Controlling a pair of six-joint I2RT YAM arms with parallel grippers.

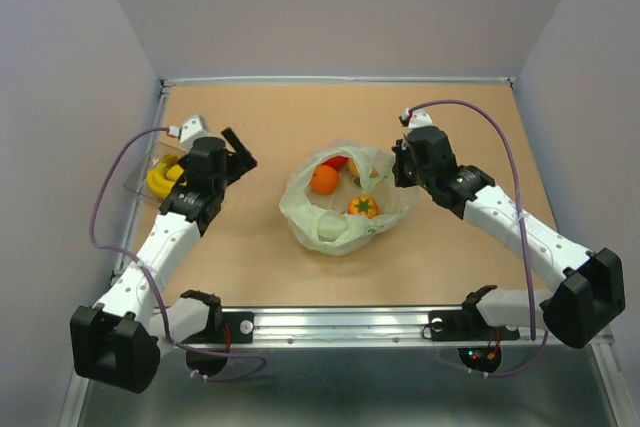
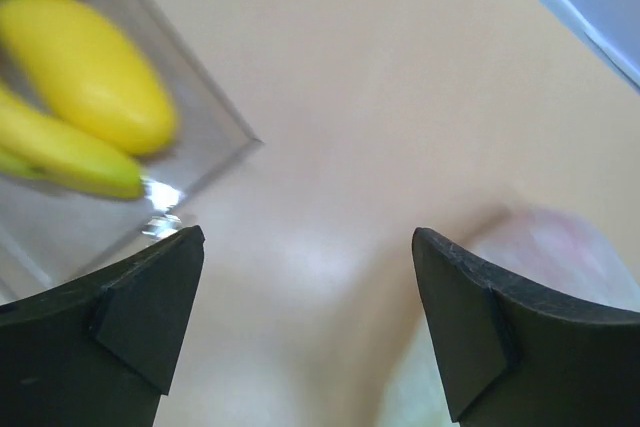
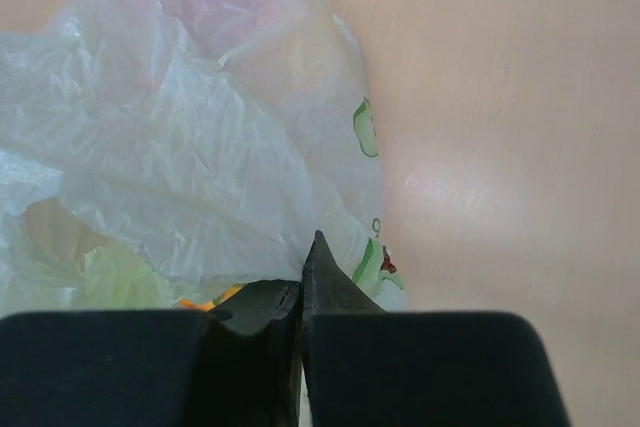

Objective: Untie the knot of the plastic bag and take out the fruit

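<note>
The pale green plastic bag (image 1: 345, 205) lies open at the table's middle. Inside it show an orange round fruit (image 1: 323, 179), a red fruit (image 1: 336, 161) and an orange fruit with a green top (image 1: 363, 206). No knot shows. My right gripper (image 1: 398, 163) is shut on the bag's right rim; in the right wrist view its jaws (image 3: 305, 277) pinch the film of the bag (image 3: 200, 147). My left gripper (image 1: 237, 152) is open and empty, left of the bag; its fingers (image 2: 150, 307) stand wide apart over bare table. A yellow banana (image 1: 160, 180) lies in a clear box.
The clear rigid box (image 1: 140, 185) stands at the table's left edge and shows in the left wrist view (image 2: 200, 162) with a banana and an oval yellow fruit in it. Grey walls close the table on three sides. A metal rail (image 1: 340, 325) runs along the near edge.
</note>
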